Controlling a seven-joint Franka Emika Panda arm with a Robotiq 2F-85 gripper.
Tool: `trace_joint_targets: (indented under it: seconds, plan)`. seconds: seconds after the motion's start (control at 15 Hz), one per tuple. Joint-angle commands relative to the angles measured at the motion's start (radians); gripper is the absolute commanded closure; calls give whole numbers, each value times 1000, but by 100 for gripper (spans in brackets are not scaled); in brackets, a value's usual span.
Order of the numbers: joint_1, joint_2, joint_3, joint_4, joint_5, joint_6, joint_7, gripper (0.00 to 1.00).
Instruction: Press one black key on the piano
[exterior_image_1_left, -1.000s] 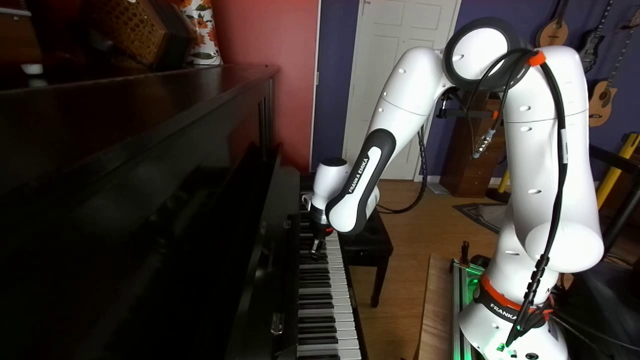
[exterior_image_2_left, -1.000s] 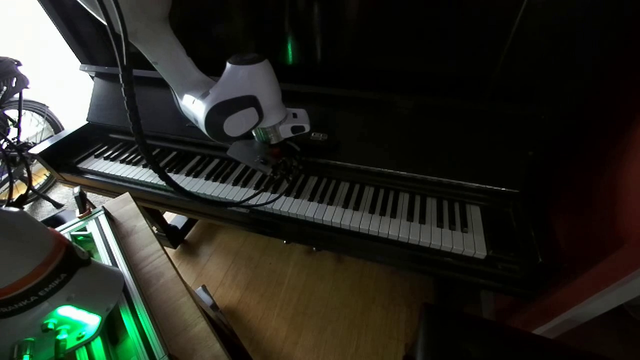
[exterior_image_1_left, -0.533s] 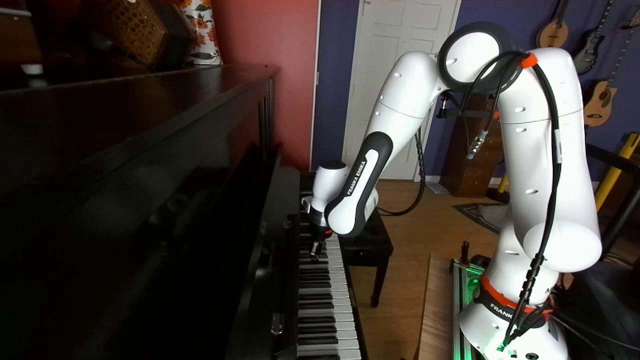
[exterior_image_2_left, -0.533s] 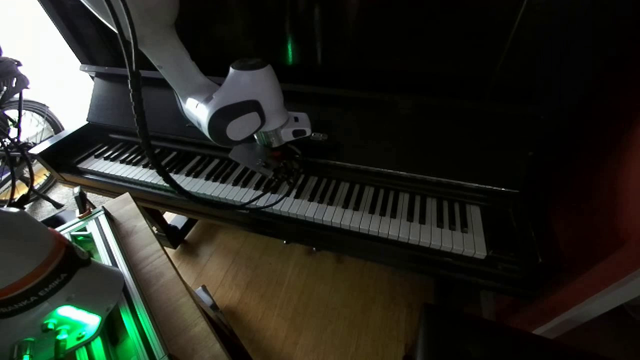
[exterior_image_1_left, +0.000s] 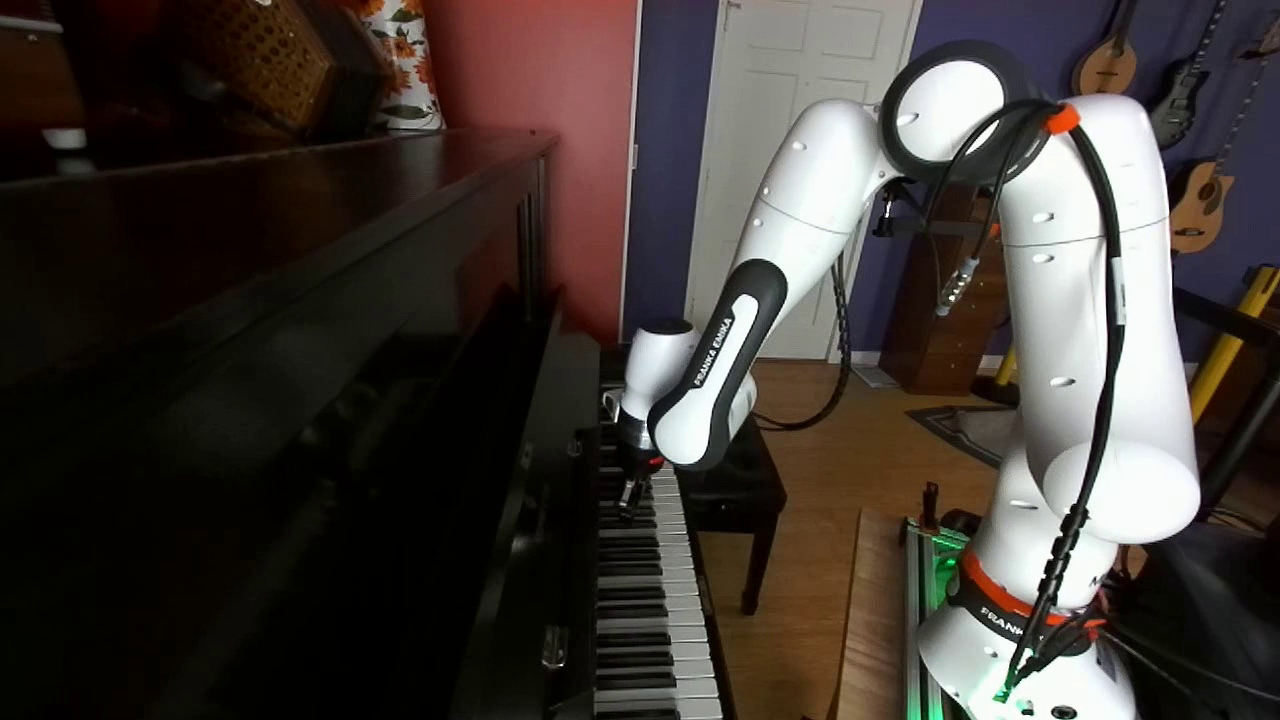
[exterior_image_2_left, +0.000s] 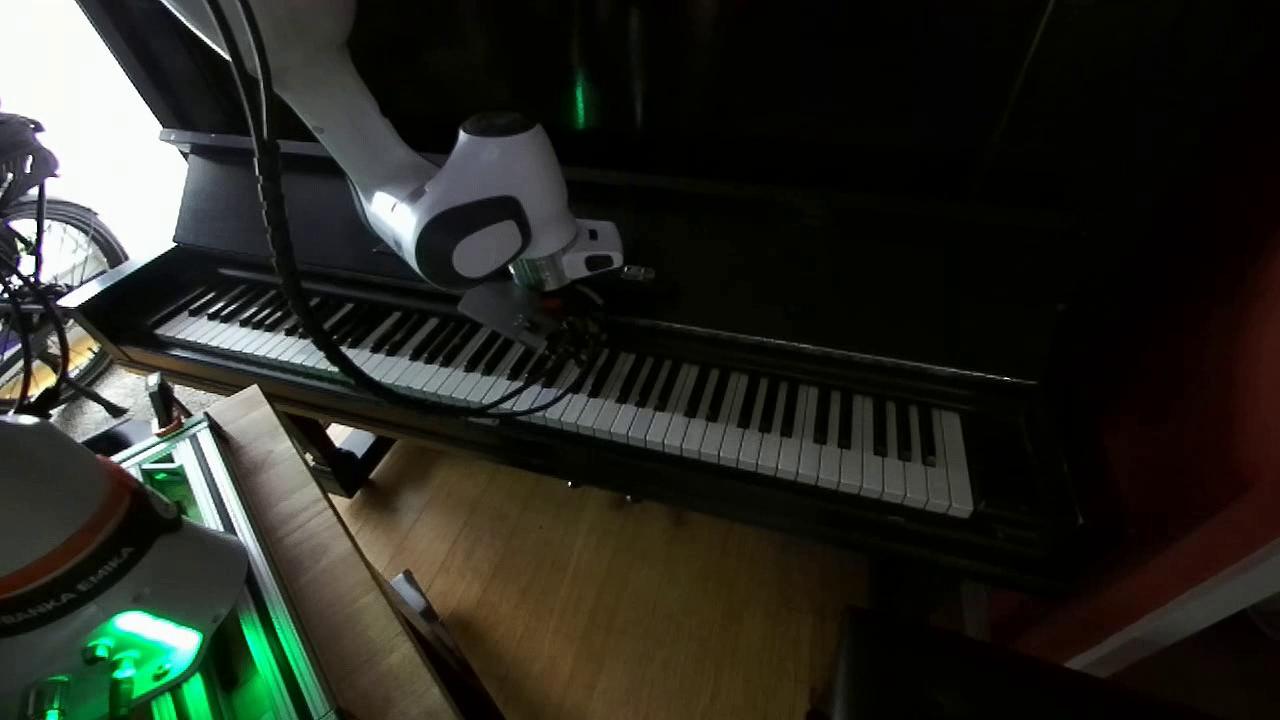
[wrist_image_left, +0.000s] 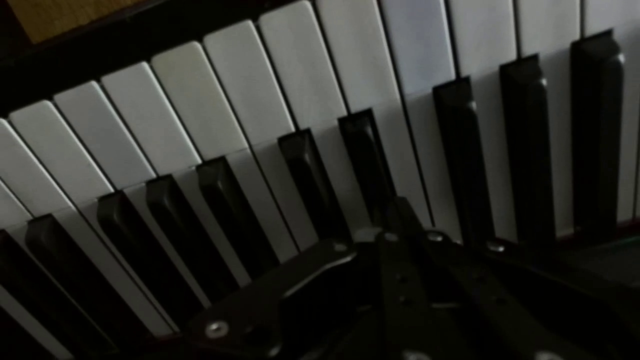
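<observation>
Claw (wrist_image_left: 398, 209) — jointed, pinched together, over piano (exterior_image_2_left: 780, 275), glossy black keys (wrist_image_left: 527, 150)

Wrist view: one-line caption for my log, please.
Closed gripper over piano keys, its tips in line with one black key; contact unclear.

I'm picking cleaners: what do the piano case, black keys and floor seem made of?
Piano case: likely wood, dark glossy finish, showing a green reflection.
Black keys: polished, front edges glinting; plastic or wood, unclear.
Floor: probably wood, satin; faint plank seams show.
</observation>
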Motion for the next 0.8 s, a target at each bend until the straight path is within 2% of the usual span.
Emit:
trace_joint_targets:
  seconds: [0.0, 0.07, 0.13, 0.6, 0.73]
  plan:
    - [-19, -64, 28, -23, 23, -34, -4, 92]
    - [-5, -81, 16, -29, 13, -38, 1, 73]
    - [3, -96, 9, -32, 9, -47, 6, 68]
    - [20, -201, -3, -63, -8, -120, -10, 15]
    - [28, -243, -11, -74, -3, -172, 11, 1]
